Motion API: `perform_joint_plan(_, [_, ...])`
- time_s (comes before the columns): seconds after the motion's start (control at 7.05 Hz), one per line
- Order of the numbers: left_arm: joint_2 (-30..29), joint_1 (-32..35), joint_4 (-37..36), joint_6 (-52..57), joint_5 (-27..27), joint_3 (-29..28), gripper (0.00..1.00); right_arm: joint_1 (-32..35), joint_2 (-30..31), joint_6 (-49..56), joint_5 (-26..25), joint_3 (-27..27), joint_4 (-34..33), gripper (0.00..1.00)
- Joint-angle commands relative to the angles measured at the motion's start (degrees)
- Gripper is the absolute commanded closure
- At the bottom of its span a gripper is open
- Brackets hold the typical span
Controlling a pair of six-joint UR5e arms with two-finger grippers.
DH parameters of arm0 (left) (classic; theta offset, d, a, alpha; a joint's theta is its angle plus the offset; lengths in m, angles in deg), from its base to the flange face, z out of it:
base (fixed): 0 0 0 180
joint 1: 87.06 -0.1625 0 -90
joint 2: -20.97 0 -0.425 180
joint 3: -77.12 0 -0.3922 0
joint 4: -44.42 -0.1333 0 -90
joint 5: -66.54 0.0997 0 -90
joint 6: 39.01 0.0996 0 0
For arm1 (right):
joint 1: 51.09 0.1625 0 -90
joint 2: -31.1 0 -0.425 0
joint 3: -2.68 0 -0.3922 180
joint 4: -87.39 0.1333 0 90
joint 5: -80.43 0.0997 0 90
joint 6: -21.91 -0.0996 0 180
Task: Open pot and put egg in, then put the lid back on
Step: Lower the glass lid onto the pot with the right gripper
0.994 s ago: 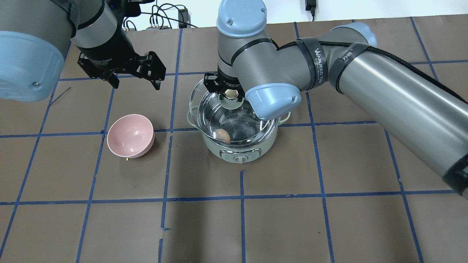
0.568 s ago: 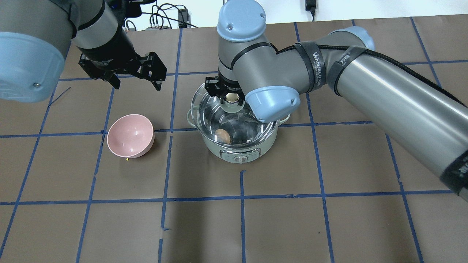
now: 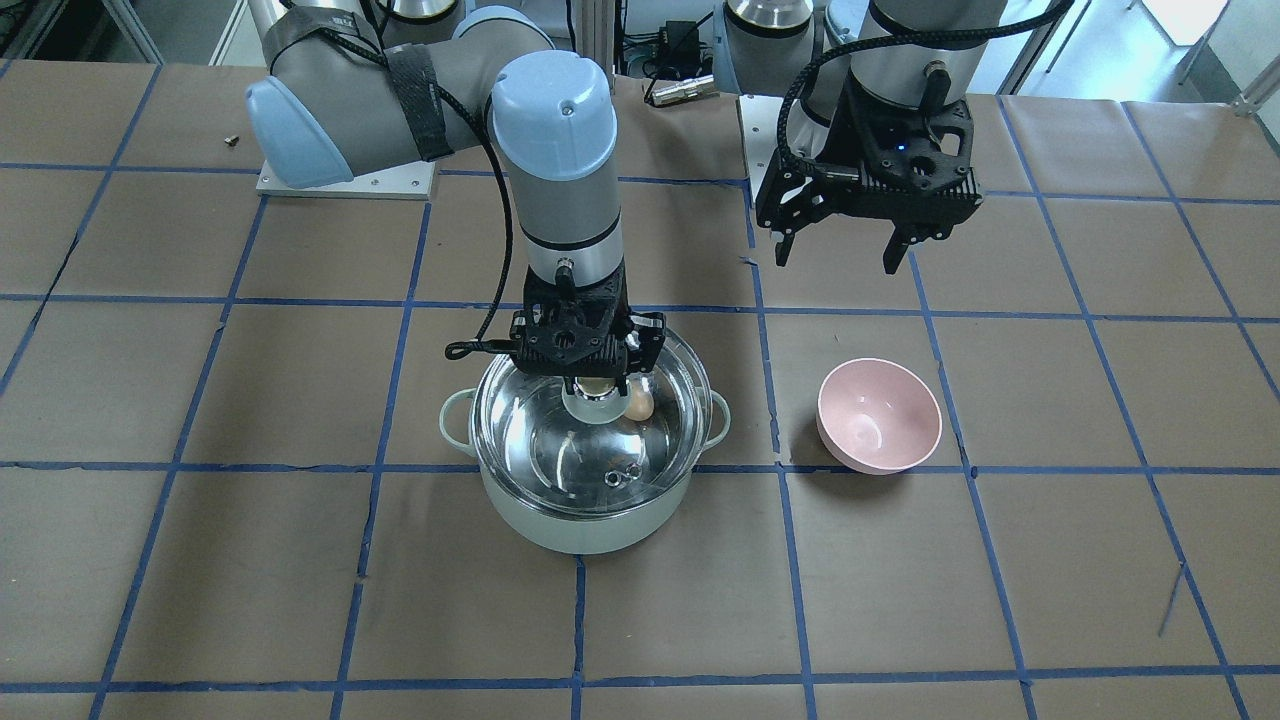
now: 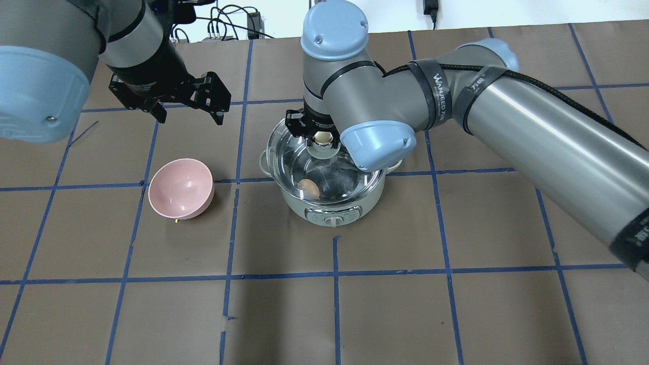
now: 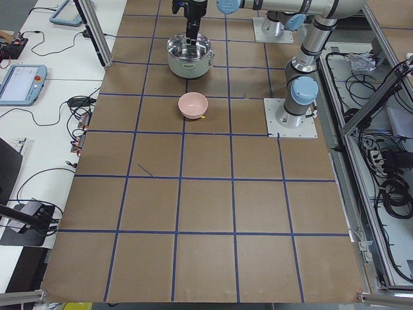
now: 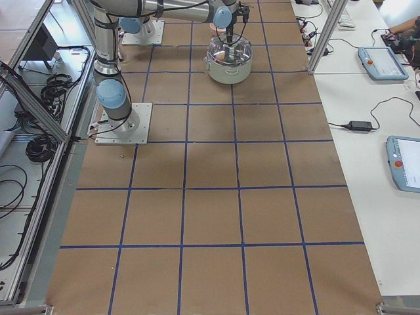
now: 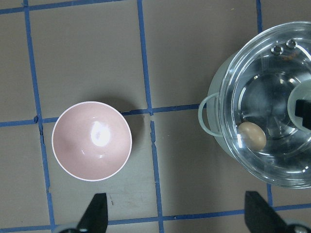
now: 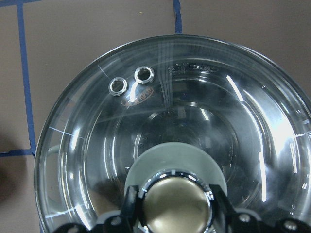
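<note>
Down and squarer comes the lid (image 4: 282, 148) since a second ago. My left gripper (image 4: 189, 117) hangs spread and empty, the pink bowl (image 4: 181, 188) empty nearby. The egg (image 4: 308, 188) lies inside the pot (image 4: 332, 212), and my right gripper (image 4: 321, 138) pinches the knob (image 8: 175, 204). Only letting go remains, I reckon. Whether the rim is fully seated I can't tell, because my arm covers its right side.

Lid (image 8: 194, 82): rim cut off at 3 and 6 o'clock, right wrist view.
Knob (image 8: 175, 206): lower edge cut off.
Pot (image 7: 200, 116): cut off at 3 o'clock, left wrist view.
My left claw (image 7: 176, 209): only fingertips show, 6 o'clock.
Egg (image 4: 308, 188): too small in side views.
</note>
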Motion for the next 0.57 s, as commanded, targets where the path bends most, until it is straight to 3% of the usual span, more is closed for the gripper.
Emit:
perform_joint_plan(0.0, [0.03, -0.09, -0.01, 0.03, 0.05, 0.01, 0.00, -0.01, 0.00, 0.50, -0.15, -0.10, -0.04, 0.70])
perform_joint_plan(0.43, [0.03, -0.18, -0.01, -0.06, 0.05, 0.01, 0.00, -0.10, 0.00, 1.11, -0.23, -0.19, -0.13, 0.70])
